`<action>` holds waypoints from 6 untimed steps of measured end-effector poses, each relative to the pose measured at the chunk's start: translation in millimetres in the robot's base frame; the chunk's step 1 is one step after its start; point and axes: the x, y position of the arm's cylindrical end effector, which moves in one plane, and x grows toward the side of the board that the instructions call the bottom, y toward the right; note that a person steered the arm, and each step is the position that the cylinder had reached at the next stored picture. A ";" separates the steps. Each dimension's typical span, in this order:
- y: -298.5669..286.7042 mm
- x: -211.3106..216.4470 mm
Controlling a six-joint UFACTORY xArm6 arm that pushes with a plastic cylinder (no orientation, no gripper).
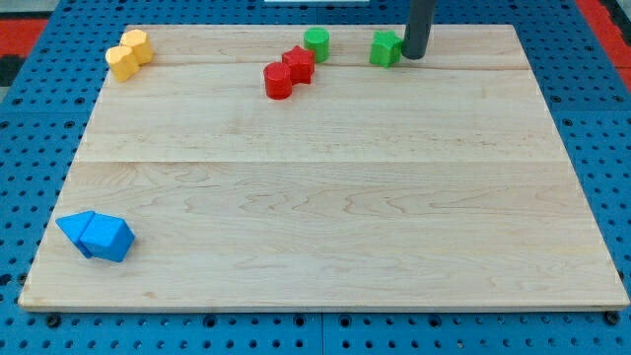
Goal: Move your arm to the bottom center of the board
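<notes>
My tip (412,56) is at the view's top, right of centre, on the wooden board (325,197). It stands right next to the right side of a green star-like block (385,48), touching or nearly touching it. A green cylinder (316,42) lies further left. Two red blocks sit together below it: a red cylinder (279,81) and a red star-like block (299,63).
Two yellow blocks (129,53) lie together at the view's top left corner. Two blue blocks (97,236) lie together at the view's bottom left. The board rests on a blue perforated table (39,108).
</notes>
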 end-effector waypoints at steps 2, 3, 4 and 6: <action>-31.8 -5.0; 17.2 76.1; 21.1 179.4; -138.1 369.1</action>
